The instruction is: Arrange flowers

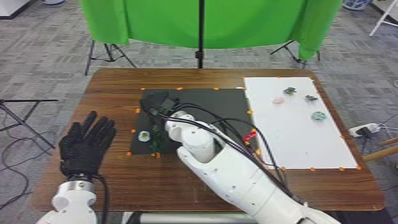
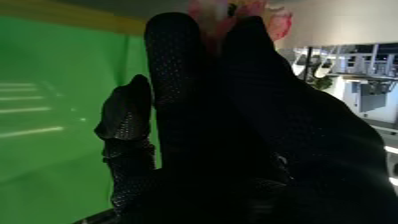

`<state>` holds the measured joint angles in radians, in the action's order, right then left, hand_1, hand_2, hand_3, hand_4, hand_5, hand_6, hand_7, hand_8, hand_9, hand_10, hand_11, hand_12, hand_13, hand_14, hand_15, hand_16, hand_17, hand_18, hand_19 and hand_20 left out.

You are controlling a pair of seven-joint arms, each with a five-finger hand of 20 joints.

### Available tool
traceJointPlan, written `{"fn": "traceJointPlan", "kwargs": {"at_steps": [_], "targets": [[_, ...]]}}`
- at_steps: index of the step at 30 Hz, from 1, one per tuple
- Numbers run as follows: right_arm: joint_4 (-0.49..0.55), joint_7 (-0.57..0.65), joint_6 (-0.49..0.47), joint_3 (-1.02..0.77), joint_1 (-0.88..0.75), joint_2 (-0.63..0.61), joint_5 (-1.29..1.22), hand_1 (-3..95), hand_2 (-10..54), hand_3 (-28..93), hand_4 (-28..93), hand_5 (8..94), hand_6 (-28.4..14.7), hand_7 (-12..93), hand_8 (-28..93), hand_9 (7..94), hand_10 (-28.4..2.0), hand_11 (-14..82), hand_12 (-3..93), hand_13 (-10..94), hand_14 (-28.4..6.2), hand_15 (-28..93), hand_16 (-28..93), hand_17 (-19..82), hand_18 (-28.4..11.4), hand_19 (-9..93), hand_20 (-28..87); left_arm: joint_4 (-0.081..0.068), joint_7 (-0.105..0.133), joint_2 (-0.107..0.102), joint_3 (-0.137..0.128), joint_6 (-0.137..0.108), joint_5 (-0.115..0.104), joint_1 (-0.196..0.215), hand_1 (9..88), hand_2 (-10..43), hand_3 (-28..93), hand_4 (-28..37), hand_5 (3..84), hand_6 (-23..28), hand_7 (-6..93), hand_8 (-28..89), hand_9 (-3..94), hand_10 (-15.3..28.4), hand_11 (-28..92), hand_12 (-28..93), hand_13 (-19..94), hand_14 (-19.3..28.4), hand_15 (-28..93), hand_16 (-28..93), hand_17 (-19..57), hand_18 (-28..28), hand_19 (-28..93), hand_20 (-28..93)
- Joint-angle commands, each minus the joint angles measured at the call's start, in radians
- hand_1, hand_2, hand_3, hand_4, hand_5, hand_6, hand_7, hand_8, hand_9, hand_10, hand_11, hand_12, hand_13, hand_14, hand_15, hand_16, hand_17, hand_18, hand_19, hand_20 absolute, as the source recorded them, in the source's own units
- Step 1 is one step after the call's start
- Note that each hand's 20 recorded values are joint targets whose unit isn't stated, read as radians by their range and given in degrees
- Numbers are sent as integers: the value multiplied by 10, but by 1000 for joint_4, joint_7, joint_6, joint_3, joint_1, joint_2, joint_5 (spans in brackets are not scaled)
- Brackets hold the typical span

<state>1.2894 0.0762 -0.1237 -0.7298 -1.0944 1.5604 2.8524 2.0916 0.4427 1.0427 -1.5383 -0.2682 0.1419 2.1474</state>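
Grey carpet runs around the brown wooden table (image 1: 342, 195), and a bright green cloth (image 1: 160, 30) hangs beyond the far edge, with a thin black pole (image 1: 201, 30) upright before it. From the right wrist view I get something the head view doesn't give me: a pink flower with soft, ruffled petals (image 2: 279, 24), right at the fingertips of the right hand (image 1: 158, 101). That hand is over the far left part of the black mat (image 1: 218, 100), its fingers straight; whether they grip the flower, I can't tell. The left hand (image 1: 84, 150), in its black glove, is spread open at the left side of the table.

The head view, for its part, gives me the white board (image 1: 289, 142) on the right, with a small pale pink piece (image 1: 278, 100), two little dark pieces (image 1: 290, 90) and a rounded pale teal one (image 1: 318, 116). On the mat are a white oval (image 1: 144, 136) and a narrow dark green shape (image 1: 155, 144); a red object (image 1: 250, 136) sits just beside the white right arm (image 1: 235, 175). That arm and its looping black cables (image 1: 233, 142) cut across the mat and hide part of it.

The flower's petals stick out past the fingertips; its stem is hidden, so its long axis I can't make out.
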Motion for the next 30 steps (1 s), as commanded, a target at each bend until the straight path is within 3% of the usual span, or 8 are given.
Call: {"fn": "traceJointPlan", "kwargs": {"at_steps": [1, 5, 9, 13, 18, 26, 30], "targets": [[6, 62, -3, 25, 12, -24, -35, 625, -95, 701, -283, 687, 2, 354, -77, 755, -103, 122, 378, 690, -56, 468, 403, 349, -217, 874, 410, -8, 0, 9, 0, 4, -11, 12, 265, 141, 795, -283, 423, 89, 106, -102, 422, 167, 242, 122, 319, 169, 399, -62, -61, 142, 347, 131], [14, 62, -17, 30, 12, -40, -30, 624, -95, 704, -283, 666, 4, 203, -144, 701, -117, 177, 269, 684, -58, 482, 406, 349, -219, 878, 409, -7, 1, 14, 0, 8, -13, 17, 268, 143, 798, -283, 422, 89, 105, -102, 422, 166, 241, 122, 320, 169, 401, -62, -61, 142, 347, 130], [43, 67, -42, 32, 1, -54, -63, 621, -95, 708, -283, 646, 0, 179, -143, 667, -127, 218, 191, 669, -63, 512, 397, 347, -220, 881, 407, -1, 9, 23, -12, 5, -15, 35, 268, 143, 800, -283, 422, 89, 106, -102, 422, 166, 241, 122, 321, 170, 401, -63, -61, 142, 347, 130], [87, 85, -71, 48, 11, -76, -114, 616, -95, 709, -283, 632, -1, 175, -142, 657, -134, 217, 182, 657, -68, 531, 401, 343, -223, 882, 407, 1, 7, 32, -18, 1, -14, 45, 268, 142, 801, -283, 421, 89, 106, -102, 422, 166, 242, 123, 321, 170, 403, -63, -61, 142, 347, 131], [133, 93, -122, 53, 12, -90, -165, 611, -95, 708, -283, 618, -8, 163, -137, 646, -138, 217, 179, 638, -75, 558, 387, 335, -226, 882, 407, 3, 5, 42, -22, -5, -28, 50, 268, 143, 799, -283, 422, 90, 106, -102, 423, 167, 243, 122, 321, 170, 402, -63, -61, 142, 347, 131], [199, 90, -104, 40, 4, -104, -206, 599, -95, 714, -283, 559, -15, 145, -134, 609, -150, 184, 167, 625, -83, 572, 374, 330, -230, 879, 402, 9, 3, 58, -31, -11, -26, 63, 271, 152, 799, -283, 423, 89, 108, -103, 424, 167, 244, 123, 321, 170, 402, -64, -60, 143, 349, 131], [313, 174, -220, -70, -36, -111, -289, 580, -95, 728, -283, 533, -17, 139, -132, 574, -151, 143, 151, 615, -93, 533, 344, 318, -233, 858, 388, 13, -6, 82, -41, -11, -25, 77, 270, 151, 798, -283, 423, 89, 108, -103, 424, 167, 244, 122, 321, 170, 402, -64, -60, 143, 349, 131]]}}
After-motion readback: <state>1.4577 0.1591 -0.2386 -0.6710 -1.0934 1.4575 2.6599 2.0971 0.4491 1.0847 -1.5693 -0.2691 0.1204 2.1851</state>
